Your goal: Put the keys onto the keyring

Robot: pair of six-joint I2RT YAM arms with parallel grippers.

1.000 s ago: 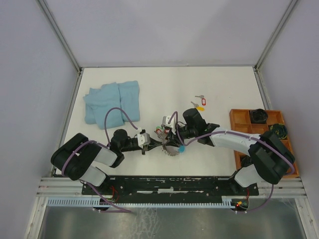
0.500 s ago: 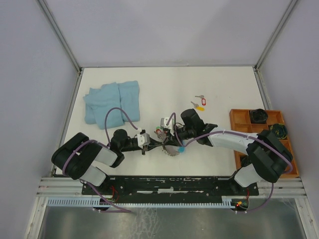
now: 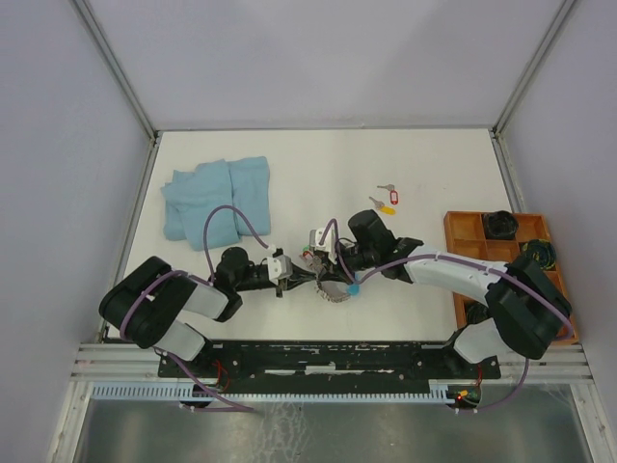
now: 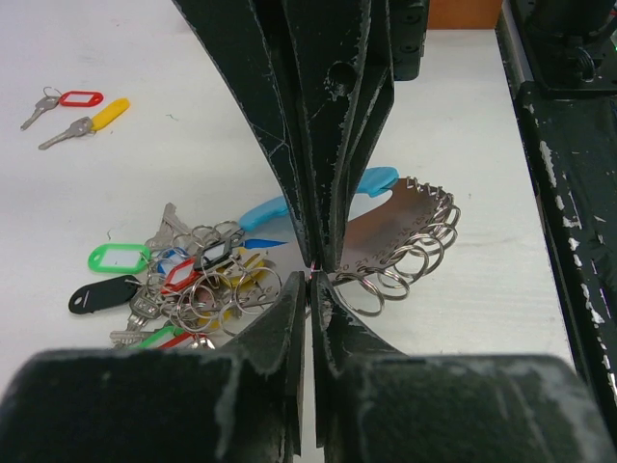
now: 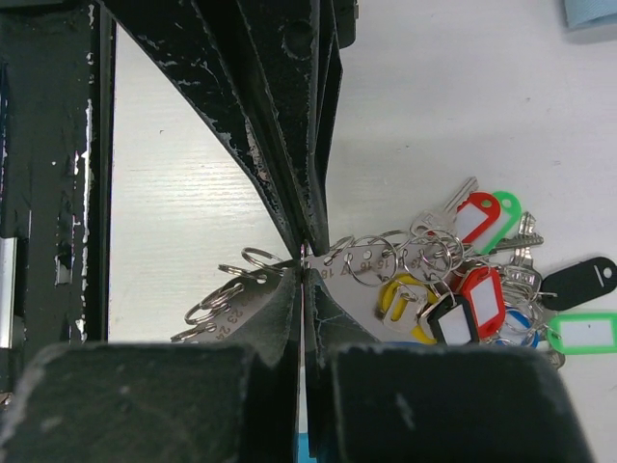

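left gripper [image 4: 310, 278] has its jaws together, tips right at the ringed edge of the keyring plate [image 4: 403, 224]; can't tell from the wrist view whether a split ring is actually pinched between them or just beside; right gripper [image 5: 305, 258] is also closed, and its wrist view shows the plate running out either side of the tips, but I read it as pinching a small thin metal ring above the plate; both tools meet nose to nose over the plate at mid-table, near edge; the bunch of tagged keys [image 5: 468, 289] already hanging on rings lies touching the plate on its far side; two keys are not on it: red-tagged key [image 3: 387, 188] and yellow-tagged key [image 3: 382, 204], near each other on the table [image 3: 434, 159], well apart from the plate, beyond it and to the right; red one lies roughly left-right, yellow one diagonal with its tag toward the right; right arm is the nearer one, so my guess is it should let go and fetch while the left steadies the plate
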